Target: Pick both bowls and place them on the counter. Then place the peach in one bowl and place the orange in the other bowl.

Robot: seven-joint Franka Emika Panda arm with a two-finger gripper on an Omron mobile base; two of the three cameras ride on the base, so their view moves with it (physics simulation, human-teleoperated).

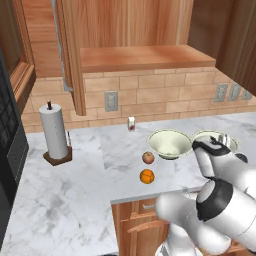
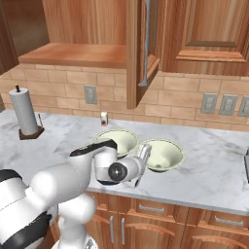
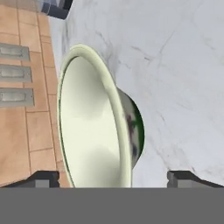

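Two cream-white bowls stand side by side on the marble counter point(image 1: 65, 200): the left bowl point(image 1: 170, 143) point(image 2: 119, 141) and the right bowl point(image 1: 214, 136) point(image 2: 165, 154). My gripper point(image 2: 142, 166) point(image 3: 113, 178) is at the near-left rim of the right bowl point(image 3: 87, 127). Its fingertips point(image 3: 43, 178) stand wide apart on either side of that rim without touching it, so it is open. The bowl's dark green base shows in the hand view. The peach point(image 1: 148, 158) and the orange point(image 1: 146, 176) lie on the counter in front of the left bowl, apart from each other.
A paper towel roll point(image 1: 54, 131) point(image 2: 24, 113) stands at the left of the counter. A small shaker point(image 1: 131, 123) point(image 2: 103, 118) sits by the brick wall. A wooden shelf point(image 1: 145, 57) and an open cabinet door point(image 2: 141, 48) hang above. A dark appliance point(image 1: 10, 150) borders the far left.
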